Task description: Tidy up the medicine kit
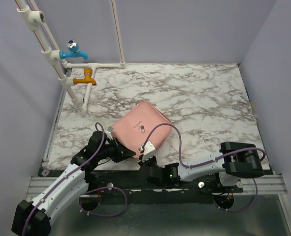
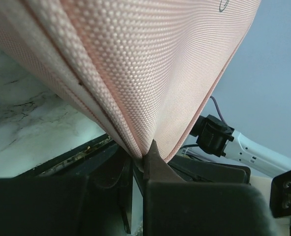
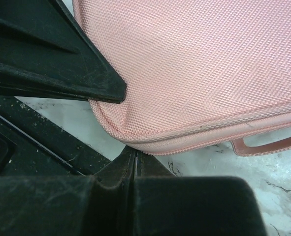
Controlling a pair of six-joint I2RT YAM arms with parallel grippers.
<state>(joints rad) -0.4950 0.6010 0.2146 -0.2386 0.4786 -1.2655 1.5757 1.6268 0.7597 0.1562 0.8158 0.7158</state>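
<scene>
Top view: I see the shut kit [image 1: 140, 127] lying askew on the near middle of the marble top [image 1: 204, 98]. Lilac walls [image 1: 184, 29] stand on three sides, white pipes [image 1: 51, 49] with a blue tap [image 1: 74, 50] and an orange tap [image 1: 86, 77] are at far left, and the left gripper [image 1: 116, 147] and right gripper [image 1: 146, 151] are at the kit's near edge. Left wrist: fingers pinched on the kit's seam edge, pink weave filling the view, marble beneath. Right wrist: fingers pressed together, tips right at the kit's corner, its pink loop [image 3: 268, 145] over the marble.
</scene>
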